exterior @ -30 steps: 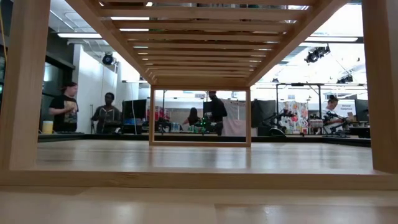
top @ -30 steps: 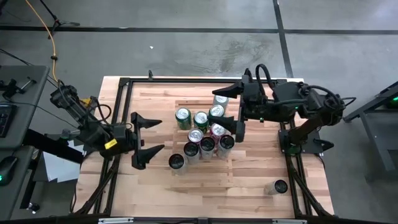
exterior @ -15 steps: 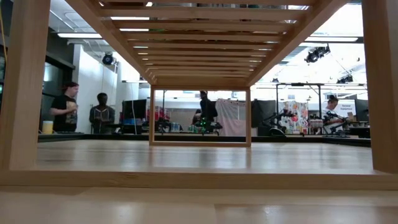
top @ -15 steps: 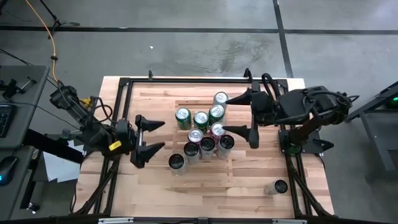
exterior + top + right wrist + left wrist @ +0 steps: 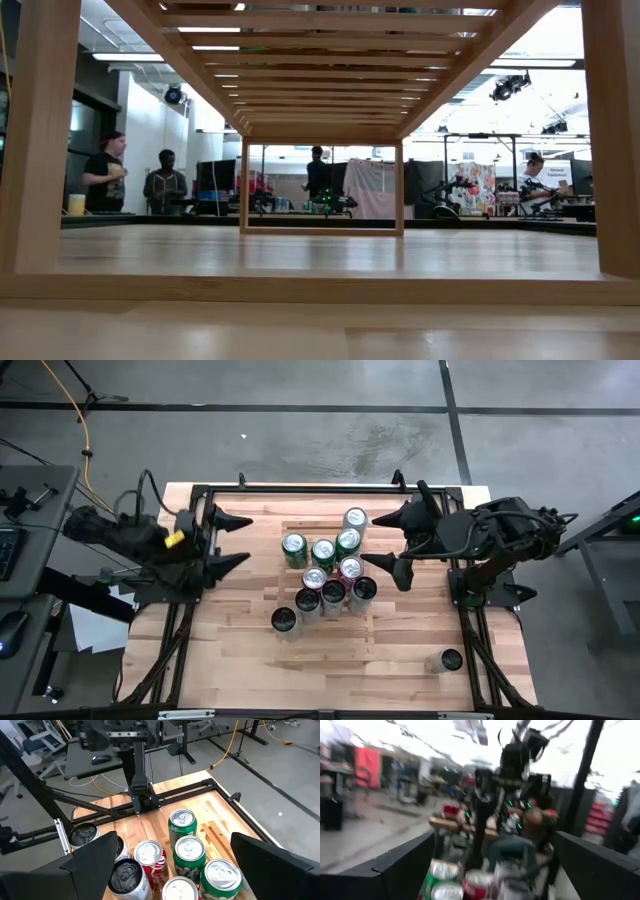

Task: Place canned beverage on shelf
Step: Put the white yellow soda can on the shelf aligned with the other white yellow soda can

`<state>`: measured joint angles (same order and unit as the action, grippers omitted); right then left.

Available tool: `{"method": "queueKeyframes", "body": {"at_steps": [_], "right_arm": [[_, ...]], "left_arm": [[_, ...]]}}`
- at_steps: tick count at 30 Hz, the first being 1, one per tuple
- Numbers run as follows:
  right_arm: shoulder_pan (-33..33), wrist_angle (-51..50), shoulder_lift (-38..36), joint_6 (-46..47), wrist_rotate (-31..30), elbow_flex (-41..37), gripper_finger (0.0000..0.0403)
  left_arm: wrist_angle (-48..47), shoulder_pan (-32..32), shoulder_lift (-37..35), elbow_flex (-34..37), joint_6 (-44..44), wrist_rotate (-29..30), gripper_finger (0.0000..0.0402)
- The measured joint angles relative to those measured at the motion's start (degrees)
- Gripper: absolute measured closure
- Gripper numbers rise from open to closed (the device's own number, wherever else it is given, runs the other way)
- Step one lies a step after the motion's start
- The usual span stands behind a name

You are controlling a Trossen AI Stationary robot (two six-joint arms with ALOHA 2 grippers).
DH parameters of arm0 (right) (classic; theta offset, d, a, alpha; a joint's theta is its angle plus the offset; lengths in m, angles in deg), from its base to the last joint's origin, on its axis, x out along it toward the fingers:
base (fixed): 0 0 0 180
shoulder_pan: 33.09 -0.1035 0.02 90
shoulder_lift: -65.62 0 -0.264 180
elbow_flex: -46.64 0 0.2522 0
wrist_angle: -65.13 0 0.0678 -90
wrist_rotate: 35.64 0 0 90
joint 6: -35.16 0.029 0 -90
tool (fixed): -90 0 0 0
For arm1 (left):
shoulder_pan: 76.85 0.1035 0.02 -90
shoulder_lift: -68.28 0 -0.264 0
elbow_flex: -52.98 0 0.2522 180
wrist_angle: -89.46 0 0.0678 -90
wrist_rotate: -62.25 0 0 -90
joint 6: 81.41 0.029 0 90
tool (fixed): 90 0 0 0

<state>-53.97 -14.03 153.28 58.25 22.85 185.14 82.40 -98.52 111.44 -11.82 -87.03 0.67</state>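
Note:
Several canned beverages stand upright in a cluster on the slatted wooden shelf; some are green, some red and some dark. Another can stands alone on the tabletop near the front right corner. My left gripper is open, left of the cluster and apart from it, pointing toward the cans. My right gripper hovers open just right of the cluster, tipped down over the green cans. Neither gripper holds anything. The low view looks under the shelf's slats.
A black frame runs around the tabletop's edges. Bare wood lies between the cluster and the table's near edge. Beyond the table, people stand in the room.
My left gripper has swung toward the table's far edge and a little left, away from the cans, staying open. My right gripper has drawn back toward the right edge, off the cluster, and tipped downward, still open. The cans have not moved.

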Motion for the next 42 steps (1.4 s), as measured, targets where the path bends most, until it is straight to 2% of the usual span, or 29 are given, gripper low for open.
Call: {"method": "queueKeyframes", "body": {"at_steps": [3,5,11,16,18,20,23,29,39,42], "right_arm": [[0.0,0.0,0.0,2.4,0.0,0.0,0.0029],[0.0,0.0,0.0,4.5,0.0,0.0,0.0029],[0.0,-2.8,0.0,15.3,2.3,0.0,0.0029],[-0.5,-16.6,0.0,28.5,11.9,0.0,0.0029],[-2.1,-23.7,0.4,34.5,14.0,0.0,0.0029],[-4.6,-24.5,0.8,37.7,14.8,-1.0,0.0029],[-9.3,-22.2,0.5,38.5,15.7,-4.6,0.0029],[-19.7,-24.5,0.1,52.3,19.5,-17.8,0.0029],[-34.6,-24.5,-1.7,85.9,32.9,-41.9,0.0029],[-38.7,-23.1,-5.9,97.9,32.4,-46.5,0.0029]], "left_arm": [[-9.8,5.2,-4.8,0.0,-4.6,-6.8,0.0002],[-14.0,7.3,-7.1,0.0,-5.8,-8.7,0.0002],[-18.6,8.4,-11.5,0.0,-6.3,-9.2,0.0002],[-22.7,8.4,-12.0,0.0,-11.9,-8.3,0.0002],[-25.0,8.4,-12.0,0.0,-14.5,-7.8,0.0002],[-27.1,8.4,-11.5,0.0,-17.2,-7.6,0.0003],[-29.1,8.4,-10.5,0.1,-21.3,-7.5,0.0003],[-29.2,8.4,-9.1,0.1,-25.5,-6.9,0.0003],[-29.1,8.4,-7.8,0.1,-31.6,-5.2,0.0003],[-28.7,8.4,-7.7,0.1,-31.8,-5.0,0.0003]]}}
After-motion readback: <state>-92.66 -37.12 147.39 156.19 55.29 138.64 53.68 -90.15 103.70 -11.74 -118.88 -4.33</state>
